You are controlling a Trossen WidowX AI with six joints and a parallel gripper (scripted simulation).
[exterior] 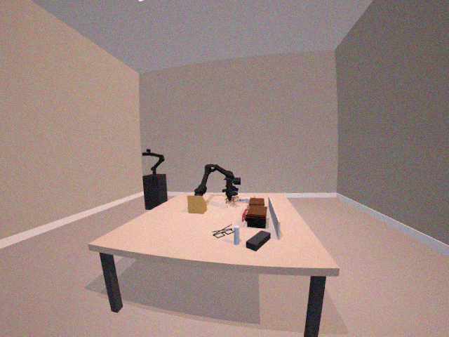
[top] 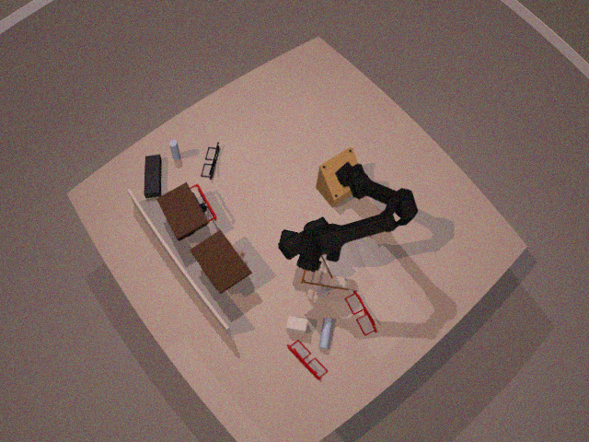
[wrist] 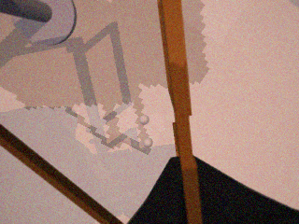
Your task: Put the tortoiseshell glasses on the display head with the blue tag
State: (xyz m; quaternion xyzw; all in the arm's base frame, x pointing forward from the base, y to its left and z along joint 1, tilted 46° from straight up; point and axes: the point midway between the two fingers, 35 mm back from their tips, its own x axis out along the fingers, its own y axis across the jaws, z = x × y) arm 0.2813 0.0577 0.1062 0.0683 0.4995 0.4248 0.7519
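Left to right from above, we see a thin, pale, straight-edged panel [top: 175, 260] [exterior: 273, 217] standing behind two display heads. Near its upper end lies a matte black oblong box [top: 152, 175] [exterior: 258, 240], with a smooth blue-grey cylinder [top: 175, 149] [exterior: 236, 234] upright nearby. The first head [top: 183, 210] [exterior: 257, 217] has a flat, square brown top and wears glossy red glasses [top: 206, 202] [exterior: 244, 215]; the second head [top: 221, 261] [exterior: 257, 201] has a matching top. We cannot make out the blue tag. Thin black glasses [top: 216, 160] [exterior: 224, 232] rest on the table [top: 304, 95] [exterior: 174, 235].

Our gripper [top: 310, 263] [exterior: 229, 199] [wrist: 181, 163] is narrow, pinching the slender, amber-brown tortoiseshell glasses [top: 326, 285] [exterior: 233, 200] [wrist: 179, 93] above the table, right of the second head and well apart from it. Below them in the top view are a pale block [top: 297, 323], a lying cylinder [top: 326, 334] and two angular red frames.

The heads' tops have a narrow gap between their edges. The panel's long edge bounds their left side; their right side faces us with more room.
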